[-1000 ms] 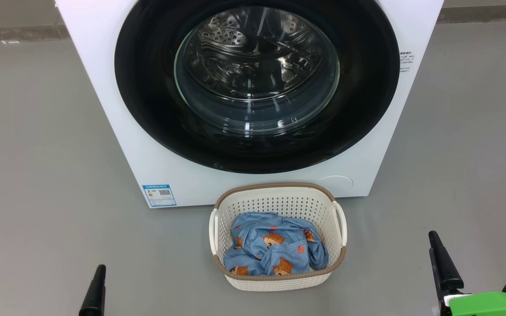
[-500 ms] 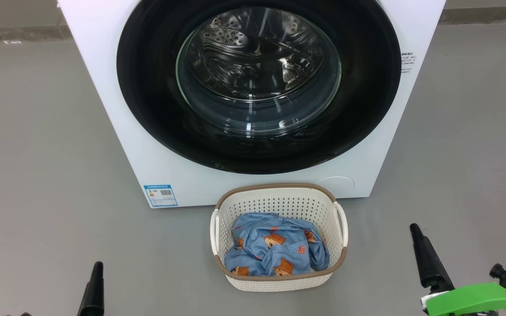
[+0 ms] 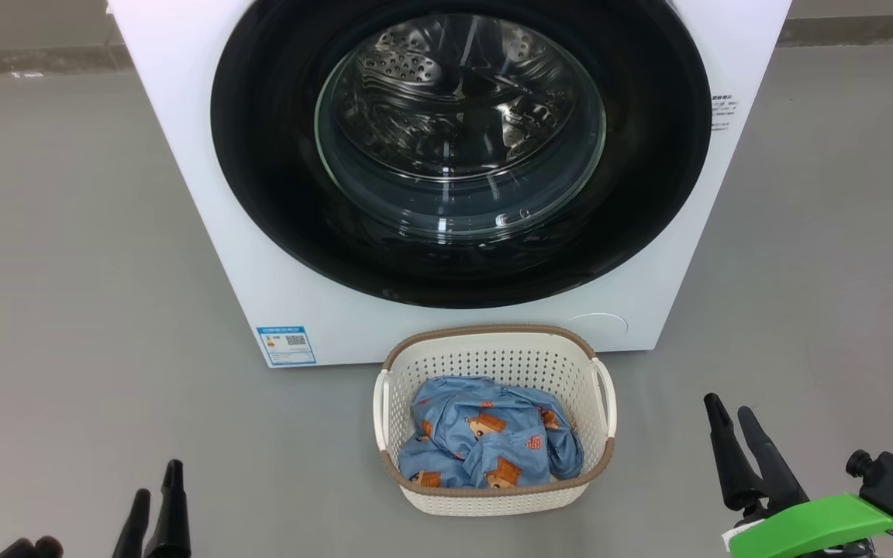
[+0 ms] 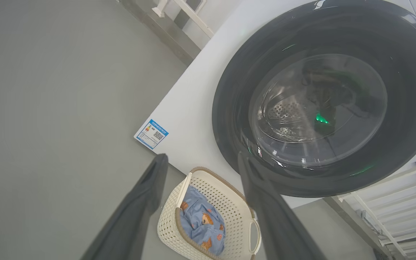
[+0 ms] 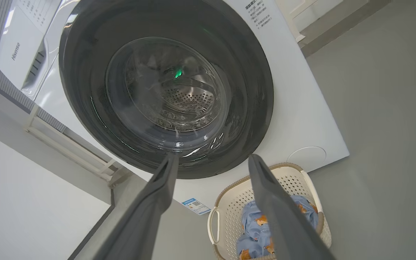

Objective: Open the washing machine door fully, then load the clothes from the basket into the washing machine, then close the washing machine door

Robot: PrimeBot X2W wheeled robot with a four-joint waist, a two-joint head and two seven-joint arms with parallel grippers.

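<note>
Count: one washing machine, one washing machine door, one basket, one bundle of clothes, two grippers.
Door shut against machine front.
Basket on floor, just in front of machine, below door; clothes crumpled inside.
Left gripper: fingers spread, empty. Right gripper: fingers spread, empty.
Floor: smooth, grey, matt.
Machine: white, boxy. Door: glossy black ring, bulging clear glass; perforated steel drum behind.
Basket: cream perforated plastic, brown woven rim, two side handles.
Clothes: light blue fabric, bear print.

Clothes in basket before washing machine
</note>
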